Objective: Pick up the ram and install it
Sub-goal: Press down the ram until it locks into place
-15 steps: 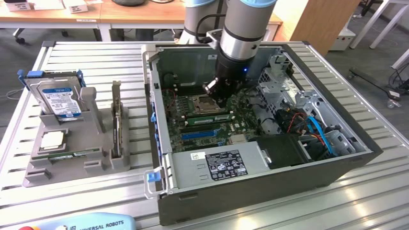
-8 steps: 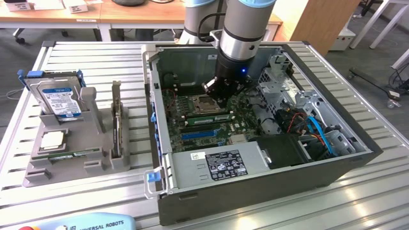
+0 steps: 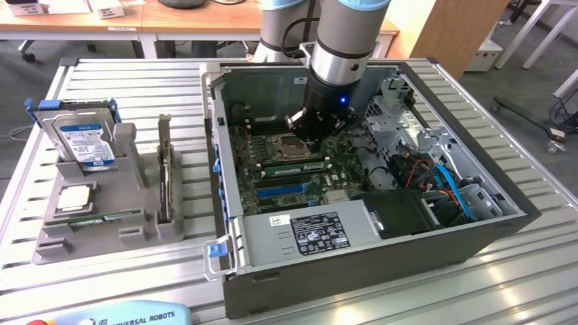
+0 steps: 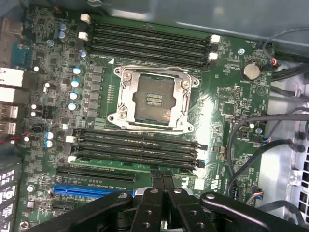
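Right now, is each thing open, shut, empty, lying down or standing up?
computer case: side open, lying flat.
processor socket: empty.
tool: shut, tip down at the memory slots.
ram: lying flat in the grey holder.
hard drive: standing upright in the holder.
expansion card: standing on edge in the holder.

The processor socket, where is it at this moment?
In the wrist view, the empty processor socket sits in the middle of the motherboard, between two banks of memory slots.
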`<state>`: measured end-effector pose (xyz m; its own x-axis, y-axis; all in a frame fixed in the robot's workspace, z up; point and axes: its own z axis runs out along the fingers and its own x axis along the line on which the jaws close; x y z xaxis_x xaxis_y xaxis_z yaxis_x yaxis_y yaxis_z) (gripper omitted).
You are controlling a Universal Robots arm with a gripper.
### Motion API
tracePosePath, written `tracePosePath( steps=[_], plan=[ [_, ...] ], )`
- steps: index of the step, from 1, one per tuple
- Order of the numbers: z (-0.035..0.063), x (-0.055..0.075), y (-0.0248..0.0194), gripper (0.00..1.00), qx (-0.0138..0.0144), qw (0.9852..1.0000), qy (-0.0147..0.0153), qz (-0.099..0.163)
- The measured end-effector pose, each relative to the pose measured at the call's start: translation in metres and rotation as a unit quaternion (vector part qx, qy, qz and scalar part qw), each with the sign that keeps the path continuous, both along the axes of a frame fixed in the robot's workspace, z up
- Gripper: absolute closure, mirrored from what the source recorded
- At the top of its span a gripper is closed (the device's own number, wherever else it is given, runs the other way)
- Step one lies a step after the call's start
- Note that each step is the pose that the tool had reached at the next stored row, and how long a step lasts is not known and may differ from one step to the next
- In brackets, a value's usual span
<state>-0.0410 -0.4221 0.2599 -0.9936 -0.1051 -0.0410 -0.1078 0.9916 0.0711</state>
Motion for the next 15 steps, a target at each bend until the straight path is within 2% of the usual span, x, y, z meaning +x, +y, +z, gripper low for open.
tracePosePath(
  steps=[5, 7, 8, 11, 12, 13, 14, 15],
  plan=[
    [0.0007, 0.0005, 0.0, 0.9, 0.0, 0.9999, 0.0147, -0.004],
    [0.0009, 0.0007, 0.0, 0.9, 0.0, 0.9998, 0.0197, -0.006],
    [0.0009, 0.0007, 0.0, 0.9, 0.0, 0.9998, 0.0209, -0.007],
    [0.0009, 0.0009, 0.0003, 0.9, 0.0003, 0.9996, 0.0211, -0.021],
    [0.0009, 0.0009, 0.0005, 0.9, 0.0009, 0.9986, 0.0211, -0.048],
    [0.0009, 0.0007, 0.0005, 0.9, 0.0008, 0.9986, 0.0214, -0.049],
    [0.0015, 0.0005, 0.0006, 0.9, 0.0002, 0.9985, 0.0253, -0.049],
    [0.0019, 0.0004, 0.0006, 0.9, -0.0002, 0.9984, 0.0273, -0.049]
  ],
)
